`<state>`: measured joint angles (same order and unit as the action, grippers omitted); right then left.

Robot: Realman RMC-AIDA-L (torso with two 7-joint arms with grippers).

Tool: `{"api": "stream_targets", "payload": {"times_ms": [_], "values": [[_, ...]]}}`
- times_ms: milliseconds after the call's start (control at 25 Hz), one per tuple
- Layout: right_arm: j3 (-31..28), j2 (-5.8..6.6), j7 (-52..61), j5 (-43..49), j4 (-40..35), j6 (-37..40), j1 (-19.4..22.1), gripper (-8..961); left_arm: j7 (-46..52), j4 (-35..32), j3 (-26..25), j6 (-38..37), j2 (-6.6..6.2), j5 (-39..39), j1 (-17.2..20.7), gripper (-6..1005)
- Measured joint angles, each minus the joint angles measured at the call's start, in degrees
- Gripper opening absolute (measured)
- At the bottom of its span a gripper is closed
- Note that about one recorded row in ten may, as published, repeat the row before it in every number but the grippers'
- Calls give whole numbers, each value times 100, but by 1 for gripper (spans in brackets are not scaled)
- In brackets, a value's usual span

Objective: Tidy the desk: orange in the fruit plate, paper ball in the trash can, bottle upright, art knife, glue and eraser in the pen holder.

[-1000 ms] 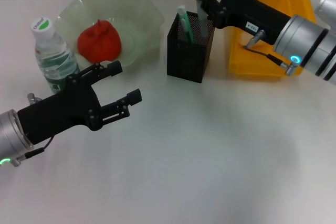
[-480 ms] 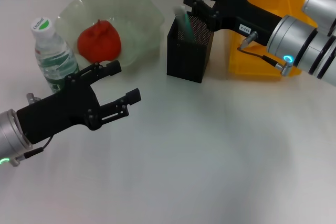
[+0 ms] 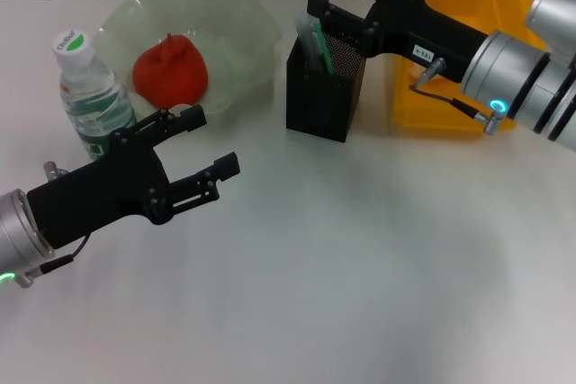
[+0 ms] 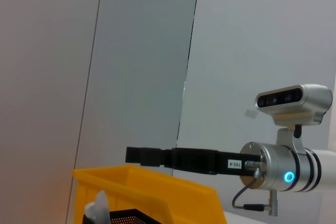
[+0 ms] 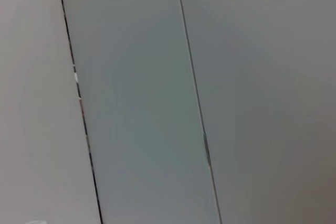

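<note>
Apparently the pen-holder step is what occupies this moment. At the upper centre of the head view the right gripper (image 3: 335, 2) hovers over the pen holder (image 3: 325, 87), its two fingers spread apart with nothing visibly between them; that reads as a release posture directly above the cup's mouth, so anything let go falls inside rather than on the desk (image 3: 360, 267). A pale green stick-like item (image 3: 316, 42), either the art knife or the glue, I cannot tell which, stands in the holder. Its long axis runs nearly upright, tilted a little, the top end leaning toward the upper left of the frame and poking above the rim. The eraser cannot be made out.

Lower left, the left gripper (image 3: 211, 146) hangs well above the desk with its fingers wide apart and empty, pointing toward the frame's centre; it looks idle.

The orange (image 3: 170, 71) sits in the fruit plate (image 3: 247, 15) at upper left. Just beside that bowl the bottle (image 3: 90, 96) stands upright, cap up. The yellow trash can (image 3: 450, 105) stands close to the right of the holder, behind the right arm; its contents are hidden.
</note>
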<state>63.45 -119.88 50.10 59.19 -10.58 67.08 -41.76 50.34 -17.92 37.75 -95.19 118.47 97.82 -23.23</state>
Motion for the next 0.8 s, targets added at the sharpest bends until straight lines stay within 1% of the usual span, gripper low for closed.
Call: {"api": "stream_targets", "payload": {"times_ms": [440,520,560,600,680,720,760,800], "values": [[-93,24,189,-26,-190,517,220,722,-4,0,-13,34,-8,12,36,800],[-97,37,271,-28,-307,733,331,726,-4,0,-13,39,-9,10,40,800],[-95,54,348,-26,-412,1056,455,726,-1,0,1,38,-10,16,40,800],[-95,54,348,-26,-412,1056,455,727,-1,0,1,38,-10,16,40,800],[-66,75,452,-2,-526,1456,599,727,2,-2,18,39,-14,30,34,800],[-48,100,518,42,-613,1654,689,727,2,-3,30,37,-18,35,27,800],[-34,158,669,211,-784,1962,835,727,2,-3,50,31,-23,42,13,800],[-34,158,669,211,-784,1962,835,726,2,-3,50,31,-23,42,13,800]]}}
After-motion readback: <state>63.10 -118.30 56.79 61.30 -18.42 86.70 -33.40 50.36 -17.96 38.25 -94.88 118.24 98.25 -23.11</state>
